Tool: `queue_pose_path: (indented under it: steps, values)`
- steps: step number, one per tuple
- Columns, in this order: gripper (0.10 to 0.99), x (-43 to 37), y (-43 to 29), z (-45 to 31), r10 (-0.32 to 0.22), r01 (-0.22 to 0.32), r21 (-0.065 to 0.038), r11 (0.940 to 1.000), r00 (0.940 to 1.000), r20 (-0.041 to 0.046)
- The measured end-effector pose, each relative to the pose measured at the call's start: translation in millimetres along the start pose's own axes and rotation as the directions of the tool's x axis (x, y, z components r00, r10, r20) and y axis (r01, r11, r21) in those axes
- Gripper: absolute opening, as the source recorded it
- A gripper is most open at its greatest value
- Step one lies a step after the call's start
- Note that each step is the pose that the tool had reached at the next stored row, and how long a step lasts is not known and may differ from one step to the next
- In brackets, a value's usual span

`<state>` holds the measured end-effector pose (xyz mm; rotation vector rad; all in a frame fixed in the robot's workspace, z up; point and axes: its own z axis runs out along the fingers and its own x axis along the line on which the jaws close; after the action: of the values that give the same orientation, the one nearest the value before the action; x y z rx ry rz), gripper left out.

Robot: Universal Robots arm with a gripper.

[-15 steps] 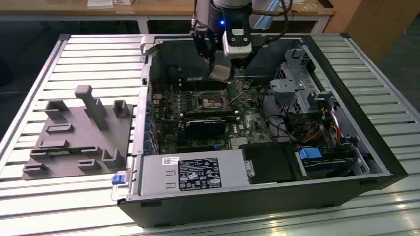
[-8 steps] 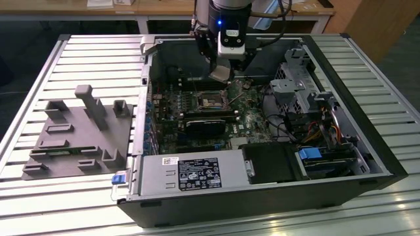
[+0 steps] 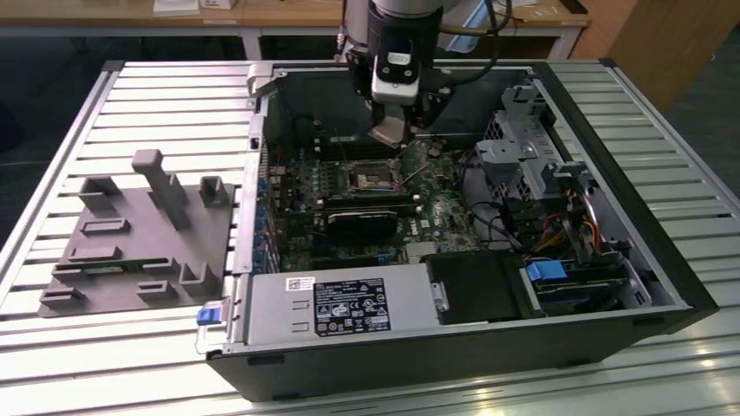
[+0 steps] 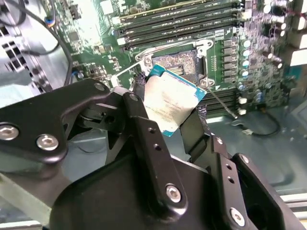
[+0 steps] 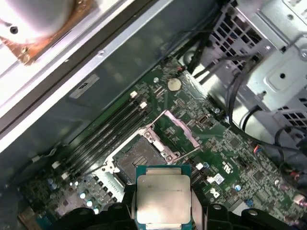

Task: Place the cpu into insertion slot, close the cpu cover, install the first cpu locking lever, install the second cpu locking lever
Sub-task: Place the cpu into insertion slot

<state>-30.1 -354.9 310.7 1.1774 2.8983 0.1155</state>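
gripper: the gripper [image 3: 393, 134] hangs inside the open computer case [image 3: 463, 355], just above the green board.
jaws: they pinch two sides of the cpu [image 4: 170, 103], one black finger [image 4: 144, 127] on each side, so the chip cannot slip.
cpu: it is up in the air with its shiny side toward both wrist cameras. it is near the insertion slot [image 5: 139, 155] but not in it.
insertion slot: open and bare, dark in the middle, right beside the long memory slots [image 4: 182, 24].
cpu cover: the cpu cover [image 5: 184, 130] is swung up and off to one side, so the way in is free.
how far: i think the first step is not done yet, since the chip is not in its place.
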Motion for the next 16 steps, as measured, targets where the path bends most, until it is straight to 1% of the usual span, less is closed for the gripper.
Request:
queue_pose_path:
  steps: [4, 6, 9, 12, 14, 16]
  values:
    - [0.537, 0.0, 0.0, 0.5, 0.066, -0.066, -0.001, 0.9978, 0.9978, 0.0049]
    - [0.537, 0.0, -0.1, 0.8, 0.099, -0.099, -0.002, 0.9951, 0.9951, 0.0073]
    - [0.537, 0.0, -0.1, 1.2, 0.146, -0.146, -0.003, 0.9893, 0.9892, 0.0107]
    - [0.537, 0.0, -0.1, 1.8, 0.195, -0.195, -0.004, 0.9808, 0.9807, 0.0142]
    - [0.537, 0.0, -0.2, 2.5, 0.23, -0.23, -0.006, 0.9731, 0.973, 0.0165]
    - [0.537, -0.1, -0.2, 3.4, 0.265, -0.265, -0.007, 0.9641, 0.9639, 0.0189]
